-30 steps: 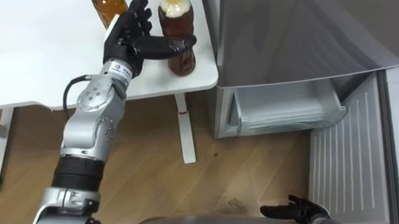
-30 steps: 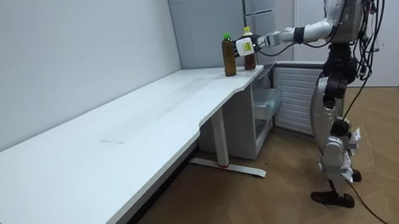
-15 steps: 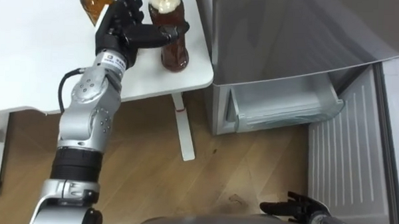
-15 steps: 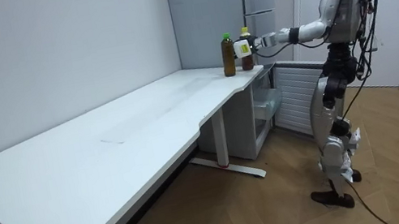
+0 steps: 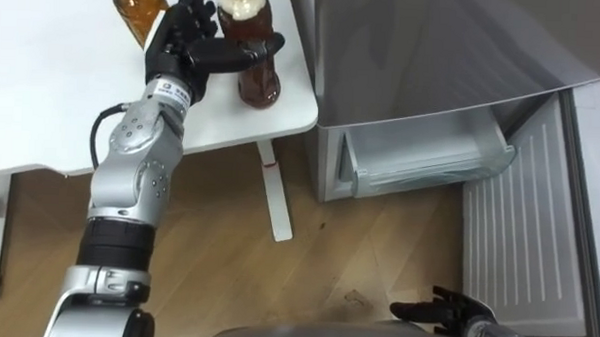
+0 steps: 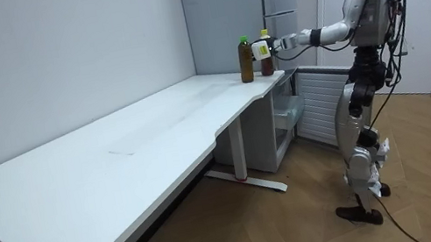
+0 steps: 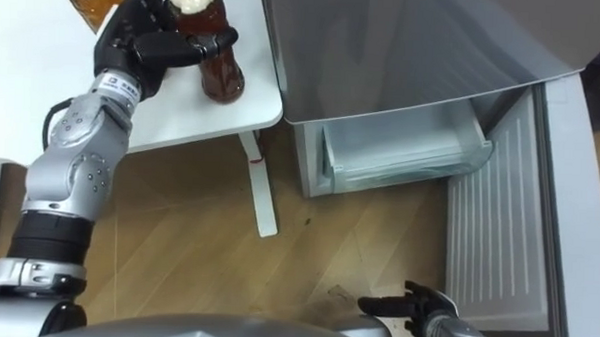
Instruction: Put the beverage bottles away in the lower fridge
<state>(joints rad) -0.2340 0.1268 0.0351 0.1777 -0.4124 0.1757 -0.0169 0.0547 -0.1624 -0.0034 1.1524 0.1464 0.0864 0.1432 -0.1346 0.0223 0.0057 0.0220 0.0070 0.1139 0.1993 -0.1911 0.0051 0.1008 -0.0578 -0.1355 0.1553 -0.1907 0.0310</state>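
Two brown drink bottles stand at the corner of the white table [image 5: 42, 99]: one with a yellow cap [image 5: 258, 82] and one with a green cap [image 5: 135, 8] to its left. My left hand [image 5: 184, 49] is at the yellow-capped bottle. Its thumb lies across the bottle's front and its straight fingers rise between the two bottles. My right hand [image 5: 445, 316] hangs low near the floor with relaxed fingers and holds nothing. The lower fridge [image 5: 420, 158] stands to the right with its door [image 5: 523, 236] swung open. In the room view I stand beside the fridge, left arm stretched out to the bottles [image 6: 265, 54].
A clear drawer [image 5: 430, 178] juts from the lower fridge compartment. The table's leg [image 5: 277, 193] stands to the left of the fridge. The floor is wood.
The head camera shifted slightly. My left hand has reached a little further in around the yellow-capped bottle. Both bottles stay where they stood on the table.
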